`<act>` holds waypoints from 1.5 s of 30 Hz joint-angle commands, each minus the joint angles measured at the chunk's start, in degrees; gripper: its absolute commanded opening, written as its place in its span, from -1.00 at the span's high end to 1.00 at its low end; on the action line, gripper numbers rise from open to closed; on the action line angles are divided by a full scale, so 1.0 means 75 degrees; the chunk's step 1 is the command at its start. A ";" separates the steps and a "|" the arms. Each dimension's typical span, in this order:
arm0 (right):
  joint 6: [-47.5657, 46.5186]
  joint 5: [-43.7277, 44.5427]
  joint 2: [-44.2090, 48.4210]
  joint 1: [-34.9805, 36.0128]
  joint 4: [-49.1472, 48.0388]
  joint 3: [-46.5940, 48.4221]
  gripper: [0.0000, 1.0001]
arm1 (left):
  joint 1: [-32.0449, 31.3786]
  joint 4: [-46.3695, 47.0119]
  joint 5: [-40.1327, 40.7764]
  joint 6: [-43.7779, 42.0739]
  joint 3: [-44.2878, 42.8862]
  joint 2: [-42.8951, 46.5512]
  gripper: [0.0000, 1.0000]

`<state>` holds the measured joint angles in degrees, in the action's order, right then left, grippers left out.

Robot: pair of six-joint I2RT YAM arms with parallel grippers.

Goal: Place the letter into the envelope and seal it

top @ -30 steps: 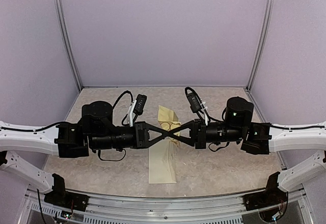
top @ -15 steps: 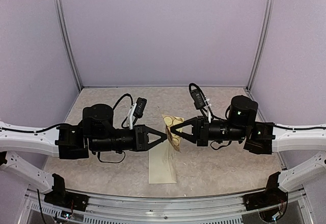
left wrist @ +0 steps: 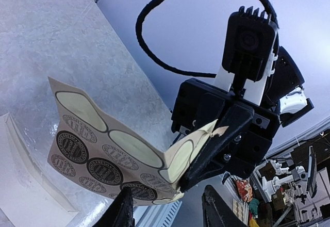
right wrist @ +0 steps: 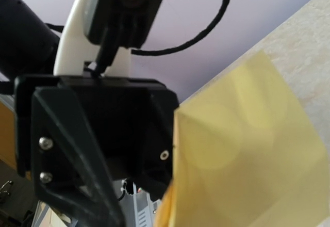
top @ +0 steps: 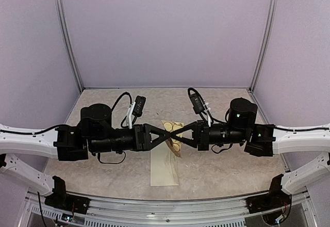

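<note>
the two arms meet tip to tip over the middle of the counter (top: 221, 170), and between them the sticker sheet (left wrist: 103, 155) hangs in the air. the right hand (top: 176, 133) is closed on one corner of this sheet; the left wrist view shows the paper bent up where it is pinched. the rest of the sheet slopes down and away, its round brown stickers facing the left camera. the left hand (top: 168, 133) stands partly wide. its fingers (left wrist: 122, 211) are apart at the lower edge of the sheet and, as far as i can see, they press nothing. i think the sheet is held high like this so that one hand keeps it steady while the other works on a single sticker at the free edge. the envelope (top: 164, 169) lies flat on the counter just below the hands, toward the near edge, with its long side running near to far. it waits there, i judge, for a sticker to close its flap. the letter is not visible; i cannot tell if it is already inside. the flap's position is also unclear from above.
</note>
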<state>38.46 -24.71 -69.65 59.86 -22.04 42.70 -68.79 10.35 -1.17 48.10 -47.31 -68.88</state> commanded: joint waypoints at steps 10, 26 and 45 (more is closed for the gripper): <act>-0.0043 -0.0240 -0.0027 0.0052 -0.0096 0.0169 1.00 | 0.0080 0.0017 -0.0040 -0.0015 -0.0266 -0.0222 0.29; -0.0035 -0.0185 -0.0009 0.0058 -0.0119 0.0136 1.00 | 0.0079 0.0211 -0.0181 0.0139 -0.0095 -0.0185 0.72; -0.0035 -0.0224 -0.0005 0.0052 -0.0130 0.0116 1.00 | 0.0071 0.0390 -0.0393 0.0044 -0.0189 -0.0352 1.00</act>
<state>38.44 -25.69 -69.76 59.83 -22.04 42.70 -68.53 12.19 -3.68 49.19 -47.40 -70.72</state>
